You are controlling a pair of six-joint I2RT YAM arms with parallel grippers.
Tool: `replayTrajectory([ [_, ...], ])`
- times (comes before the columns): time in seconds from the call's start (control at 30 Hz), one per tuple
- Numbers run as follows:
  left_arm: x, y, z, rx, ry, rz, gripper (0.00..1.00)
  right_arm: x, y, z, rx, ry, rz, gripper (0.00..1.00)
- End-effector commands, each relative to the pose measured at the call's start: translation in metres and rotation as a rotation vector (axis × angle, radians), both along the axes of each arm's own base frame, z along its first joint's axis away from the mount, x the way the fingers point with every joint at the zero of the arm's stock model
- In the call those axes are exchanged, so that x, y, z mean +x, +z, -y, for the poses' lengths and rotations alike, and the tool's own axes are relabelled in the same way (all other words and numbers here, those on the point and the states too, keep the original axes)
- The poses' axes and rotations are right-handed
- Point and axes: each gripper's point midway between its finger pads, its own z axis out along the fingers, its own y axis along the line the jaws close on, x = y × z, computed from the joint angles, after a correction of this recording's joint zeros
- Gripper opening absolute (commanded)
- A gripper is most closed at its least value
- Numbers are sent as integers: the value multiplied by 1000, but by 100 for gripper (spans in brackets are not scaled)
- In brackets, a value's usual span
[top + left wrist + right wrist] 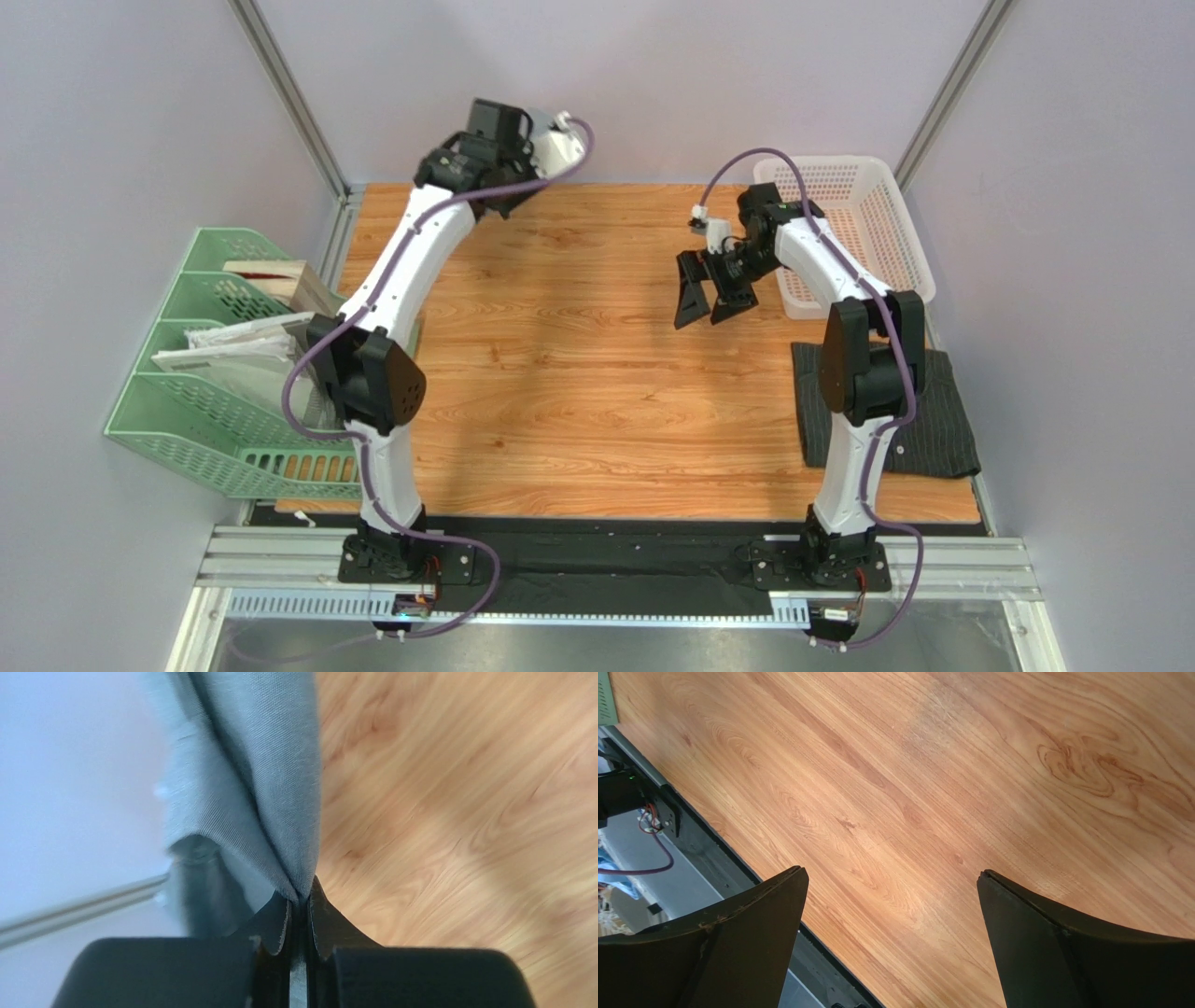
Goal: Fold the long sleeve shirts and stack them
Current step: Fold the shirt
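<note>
My left gripper [300,897] is shut on a pinched fold of the mid-grey shirt [253,777], which hangs away from the jaws over the wooden table. In the top view the left gripper [481,151] is raised at the far left corner, and the grey shirt is hidden under the arm there. The dark charcoal pinstriped shirt [919,420] lies folded at the right edge of the table, beside the right arm's base link. My right gripper [713,300] hangs open and empty above the table's far right part; in the right wrist view [892,876] only bare wood shows between its fingers.
A white mesh basket [873,210] stands at the far right corner, behind the right gripper. A green file rack [211,385] with papers and a box stands off the table's left edge. Walls close in at the back and sides.
</note>
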Motion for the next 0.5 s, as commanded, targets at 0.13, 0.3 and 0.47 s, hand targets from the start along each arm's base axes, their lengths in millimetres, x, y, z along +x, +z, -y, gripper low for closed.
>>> replayTrajectory([
  [0.13,-34,-144,37,448,-108,-50,0,-5,13,1,95,-57,-38,100],
  [0.3,-100,-242,75,316,2,-318,3,-12,11,7,83,-63,-43,100],
  [0.47,-128,-246,117,240,-3,-342,23,-19,12,10,81,-51,-43,100],
])
